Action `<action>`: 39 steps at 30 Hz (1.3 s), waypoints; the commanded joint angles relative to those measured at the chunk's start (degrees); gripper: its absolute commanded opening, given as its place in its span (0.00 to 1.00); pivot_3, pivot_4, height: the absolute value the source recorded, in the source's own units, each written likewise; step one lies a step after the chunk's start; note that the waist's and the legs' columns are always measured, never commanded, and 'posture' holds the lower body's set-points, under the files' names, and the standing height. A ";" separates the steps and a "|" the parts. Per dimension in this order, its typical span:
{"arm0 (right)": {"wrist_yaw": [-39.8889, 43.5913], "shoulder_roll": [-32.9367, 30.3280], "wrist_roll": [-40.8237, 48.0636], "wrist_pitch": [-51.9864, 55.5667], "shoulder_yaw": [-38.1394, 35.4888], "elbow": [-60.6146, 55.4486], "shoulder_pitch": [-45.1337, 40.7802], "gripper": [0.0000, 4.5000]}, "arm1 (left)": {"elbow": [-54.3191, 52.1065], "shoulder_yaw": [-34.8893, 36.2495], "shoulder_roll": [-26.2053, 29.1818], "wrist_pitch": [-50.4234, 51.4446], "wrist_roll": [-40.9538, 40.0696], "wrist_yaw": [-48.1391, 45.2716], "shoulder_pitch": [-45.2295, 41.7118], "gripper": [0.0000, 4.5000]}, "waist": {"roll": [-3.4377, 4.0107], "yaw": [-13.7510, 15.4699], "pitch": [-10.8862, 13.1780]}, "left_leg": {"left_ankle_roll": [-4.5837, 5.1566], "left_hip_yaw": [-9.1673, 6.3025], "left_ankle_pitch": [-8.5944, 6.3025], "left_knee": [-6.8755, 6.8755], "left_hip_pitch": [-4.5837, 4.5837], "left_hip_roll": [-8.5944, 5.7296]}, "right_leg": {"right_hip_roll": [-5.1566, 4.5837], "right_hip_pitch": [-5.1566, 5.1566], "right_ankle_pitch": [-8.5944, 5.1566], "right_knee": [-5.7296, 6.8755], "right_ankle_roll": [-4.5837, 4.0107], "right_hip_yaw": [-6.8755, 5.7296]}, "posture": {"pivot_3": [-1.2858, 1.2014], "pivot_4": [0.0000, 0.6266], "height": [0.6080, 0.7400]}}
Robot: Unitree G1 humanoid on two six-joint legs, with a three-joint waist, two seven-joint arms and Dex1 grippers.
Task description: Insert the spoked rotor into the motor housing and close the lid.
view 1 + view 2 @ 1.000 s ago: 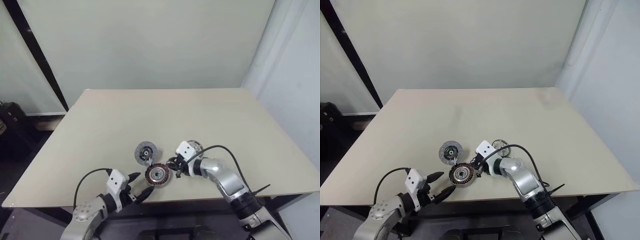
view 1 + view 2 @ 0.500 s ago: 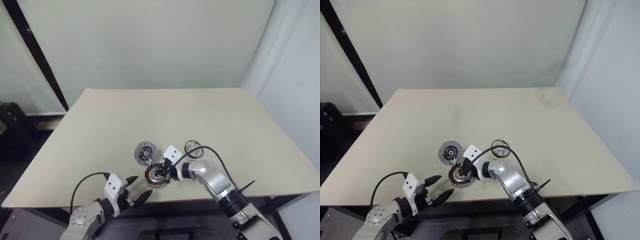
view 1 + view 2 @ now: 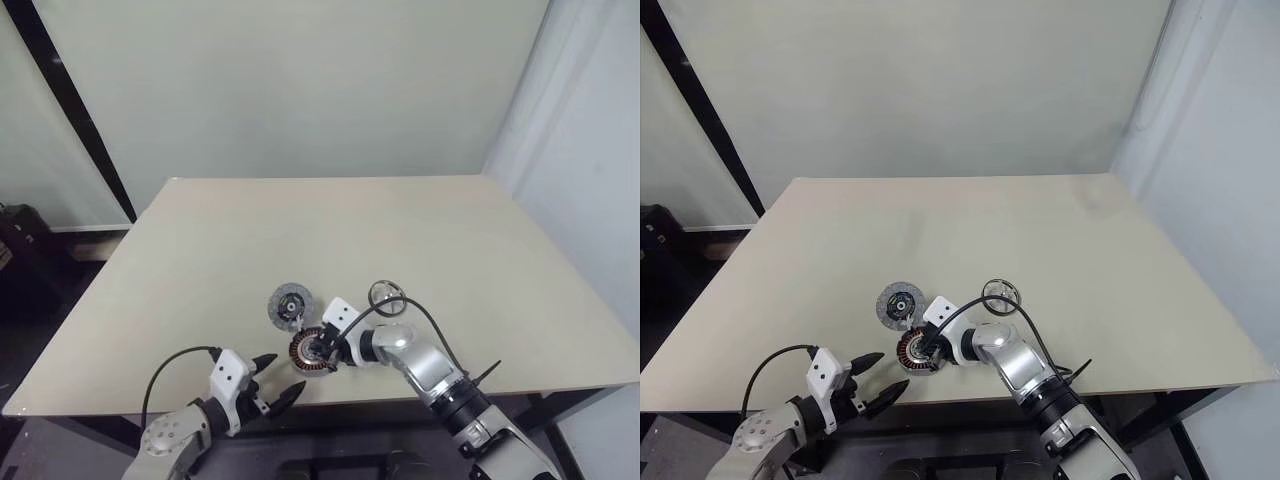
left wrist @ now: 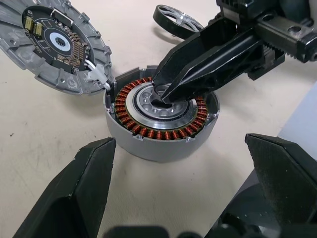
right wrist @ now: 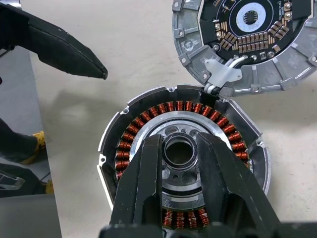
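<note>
the housing [image 4: 161, 121] sits on the surface [image 3: 330, 230] in the lower middle of the head view, its copper windings ringing a silver hub. our right hand [image 5: 179, 151] hangs right over that hub, its two fingers [image 4: 208, 54] narrowed around a small dark ring at the centre; we cannot tell whether the ring is a loose part or part of the hub, so we cannot tell if the hand is grasping anything.

the lid [image 4: 57, 44] lies just beside the housing, toward the upper left of it in the head view, inner face up with its circuit board showing. a short white wire runs from it to the housing's rim, so the two are joined there.

the rotor [image 3: 386, 294] lies on the surface to the upper right of the housing in the head view, near it but apart, behind the right wrist. in the left wrist view it shows at the top of the frame [image 4: 177, 19].

our left hand [image 3: 278, 382] hovers near the front edge of the surface, lower left of the housing, released with its fingers [image 4: 74, 193] spread wide and nothing between them. it points toward the housing without touching it.
</note>
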 commanded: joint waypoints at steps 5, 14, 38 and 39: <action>0.03 0.67 -0.42 -1.68 -0.51 0.25 -2.05 0.16 | -2.06 0.71 0.09 -1.04 -0.33 0.12 -0.84 1.00 | 0.00 0.00 0.00 | 0.01 0.00 0.00 0.00 0.00 0.00 | 0.01 0.00 0.00 0.00 0.00 0.00 | 0.52 0.00 1.00; -0.09 0.79 -1.04 -2.87 -0.43 1.53 -2.29 0.16 | -1.96 0.44 0.10 -1.25 0.02 0.10 -0.69 1.00 | 0.00 0.00 0.00 | 0.01 0.00 0.01 -0.01 0.00 0.00 | 0.01 0.00 0.00 0.01 0.00 0.00 | 0.52 0.00 1.00; 1.02 0.82 -2.04 -2.41 0.12 2.09 -1.90 0.16 | -1.76 0.23 0.14 -1.54 0.46 0.14 -0.75 1.00 | 0.01 0.00 -0.01 | 0.02 0.00 0.01 -0.01 0.01 0.00 | 0.02 0.00 0.01 0.03 -0.01 0.00 | 0.52 0.00 1.00; 1.06 0.83 -2.05 -2.35 0.10 2.07 -1.89 0.16 | -1.76 0.23 0.13 -1.53 0.47 0.15 -0.76 1.00 | 0.01 0.00 -0.01 | 0.02 0.00 0.01 -0.01 0.01 0.00 | 0.02 0.00 0.01 0.03 -0.01 0.00 | 0.52 0.00 1.00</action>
